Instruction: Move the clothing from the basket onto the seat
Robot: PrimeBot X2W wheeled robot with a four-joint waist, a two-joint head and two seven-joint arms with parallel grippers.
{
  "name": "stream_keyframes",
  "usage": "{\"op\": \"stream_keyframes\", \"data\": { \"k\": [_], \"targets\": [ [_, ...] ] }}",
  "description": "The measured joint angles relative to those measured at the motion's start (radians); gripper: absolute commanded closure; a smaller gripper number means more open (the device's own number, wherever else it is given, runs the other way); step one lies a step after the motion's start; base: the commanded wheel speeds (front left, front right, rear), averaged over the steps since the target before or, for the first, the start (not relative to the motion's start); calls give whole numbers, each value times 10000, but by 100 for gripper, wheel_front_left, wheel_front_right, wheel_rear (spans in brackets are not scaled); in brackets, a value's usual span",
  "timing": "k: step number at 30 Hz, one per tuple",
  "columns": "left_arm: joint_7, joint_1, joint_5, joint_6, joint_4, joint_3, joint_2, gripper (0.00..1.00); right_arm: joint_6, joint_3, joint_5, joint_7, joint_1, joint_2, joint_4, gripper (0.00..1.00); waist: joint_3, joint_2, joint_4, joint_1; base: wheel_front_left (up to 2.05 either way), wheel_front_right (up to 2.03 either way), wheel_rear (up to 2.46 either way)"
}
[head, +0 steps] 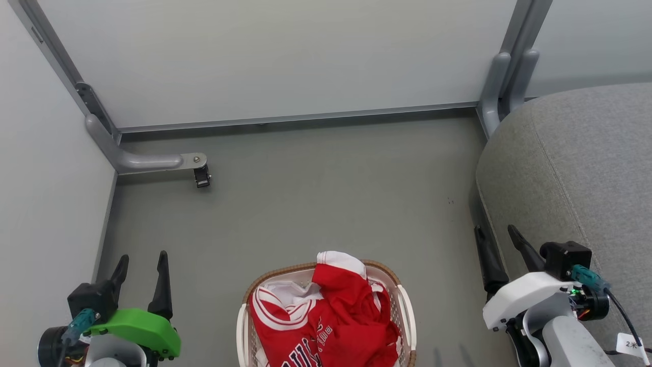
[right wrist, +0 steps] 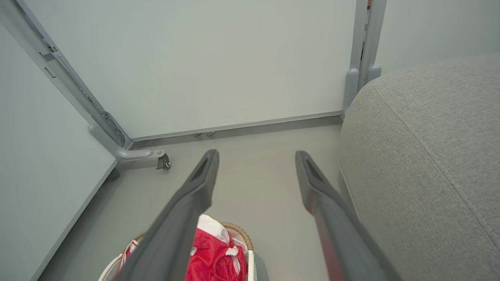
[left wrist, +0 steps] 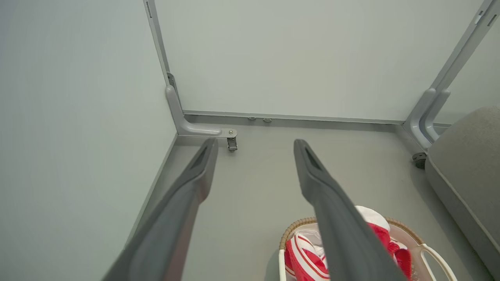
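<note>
**Clothing in the basket, both grippers empty**

We see pale partition walls (head: 285, 56) closing a grey floor (head: 326, 204) on the far side and on the left. At the right stands the seat (head: 575, 168), a big rounded grey cushion with stitched seams, and nothing lies on it. The basket (head: 407, 306) stands on the floor at the bottom middle of the head view, between our two arms and apart from the seat. The clothing (head: 336, 311) is inside it, red with white stripes, heaped above the brown rim, and a white cloth (head: 295, 290) shows under it. Our left gripper (head: 143, 256) is left of the basket, its fingers (head: 162, 285) spread apart and holding nothing. Our right gripper (head: 494, 229) is just beside the edge of the seat, its fingers (head: 490, 260) also apart and empty. A small caster (head: 202, 177) sits under the frame foot in the far left corner.
</note>
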Motion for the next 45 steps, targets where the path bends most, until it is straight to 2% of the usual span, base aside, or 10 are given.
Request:
{"op": "stream_keyframes", "data": {
  "k": [30, 40, 45],
  "targets": [
    [-550, 12, 2036, -2, -6, 305, -17, 0, 2, -247, -2140, -579, -285, 90, 336, 0, 322, 0, -56, 0, 0, 0, 0],
    [-589, -420, 1544, -2, -90, -309, -142, 0, 4, -105, -2211, -583, -796, 176, -161, 0, 1149, 0, -210, 0, 0, 0, 0],
    [-589, -717, 980, -2, 458, -669, -297, 0, 6, 4, -2226, -583, -1156, 257, -384, 0, 1742, 0, -339, 0, 0, 0, 0]
  ]
}}
